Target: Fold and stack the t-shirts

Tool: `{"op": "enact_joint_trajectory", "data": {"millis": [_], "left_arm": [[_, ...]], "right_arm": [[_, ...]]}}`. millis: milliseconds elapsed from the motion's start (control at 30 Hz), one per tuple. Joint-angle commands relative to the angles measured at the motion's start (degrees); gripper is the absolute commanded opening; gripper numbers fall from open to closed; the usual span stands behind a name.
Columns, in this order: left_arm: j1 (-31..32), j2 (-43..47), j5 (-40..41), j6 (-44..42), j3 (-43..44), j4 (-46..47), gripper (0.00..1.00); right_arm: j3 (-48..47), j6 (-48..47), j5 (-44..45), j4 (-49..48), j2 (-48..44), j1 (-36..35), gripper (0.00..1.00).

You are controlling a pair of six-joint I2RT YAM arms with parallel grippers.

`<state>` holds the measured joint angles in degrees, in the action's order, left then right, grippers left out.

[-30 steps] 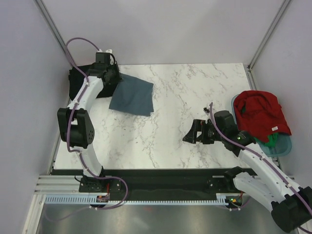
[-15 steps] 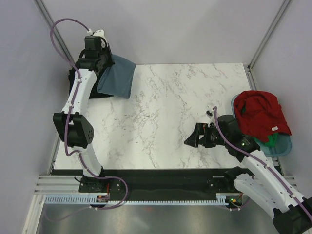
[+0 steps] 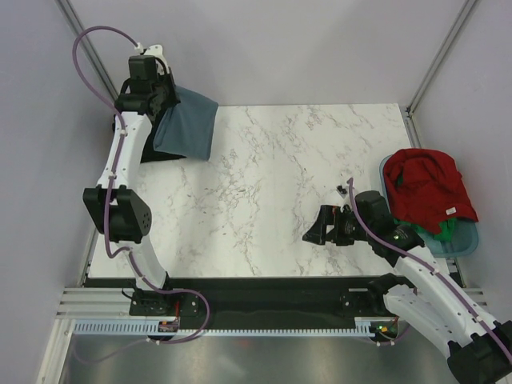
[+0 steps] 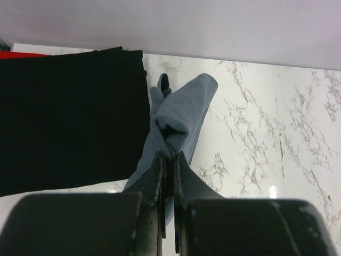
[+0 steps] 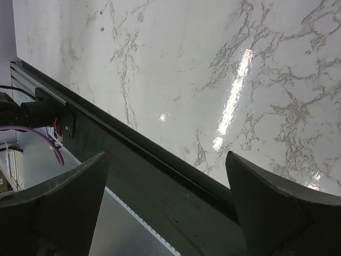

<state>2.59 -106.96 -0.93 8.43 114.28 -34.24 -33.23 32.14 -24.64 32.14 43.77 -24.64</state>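
Note:
My left gripper (image 3: 164, 98) is raised at the table's far left corner, shut on the slate blue-grey t-shirt (image 3: 187, 128), which hangs folded from it above the black t-shirt (image 3: 126, 141). In the left wrist view the jaws (image 4: 169, 158) pinch the blue-grey cloth (image 4: 181, 117), with the black t-shirt (image 4: 64, 117) spread flat to the left. The red t-shirt (image 3: 426, 186) lies heaped over the green t-shirt (image 3: 444, 230) at the right. My right gripper (image 3: 314, 227) is open and empty, low over the table's near right; its jaws (image 5: 165, 176) stand wide apart.
The pale blue plastic tub (image 3: 467, 240) holds the red and green shirts at the right edge. Grey walls close in the table on the left, back and right. The black front rail (image 5: 133, 154) runs along the near edge.
My left gripper has lifted the blue-grey t-shirt off the table and carried it left and back, over the black shirt. My right gripper has drifted slightly nearer.

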Motion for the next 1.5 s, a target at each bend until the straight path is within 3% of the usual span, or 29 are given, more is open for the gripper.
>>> {"op": "enact_joint_trajectory", "data": {"millis": [0,333,700,1067,1467], "left_arm": [[-0.7,5.3,-1.2,-2.1,4.1,2.6,0.02],[-0.8,4.1,-0.5,-1.9,11.9,0.1,0.02],[-1.2,3.2,0.0,-2.4,11.5,-0.1,0.02],[-2.5,-3.1,0.5,-3.6,13.4,0.0,0.02],[-12.8,-12.2,-5.7,1.0,18.9,2.8,0.02]], "right_arm": [[0.5,-0.6,-0.7,-0.9,-0.8,-0.2,0.98],[2.6,0.1,-1.4,-2.7,-0.8,-0.3,0.98],[4.1,-0.5,-1.4,-3.1,-0.4,-0.3,0.98],[0.5,-1.8,-2.3,0.4,1.0,-0.2,0.98],[-1.5,-2.5,-1.1,0.3,6.8,-0.2,0.98]]}}
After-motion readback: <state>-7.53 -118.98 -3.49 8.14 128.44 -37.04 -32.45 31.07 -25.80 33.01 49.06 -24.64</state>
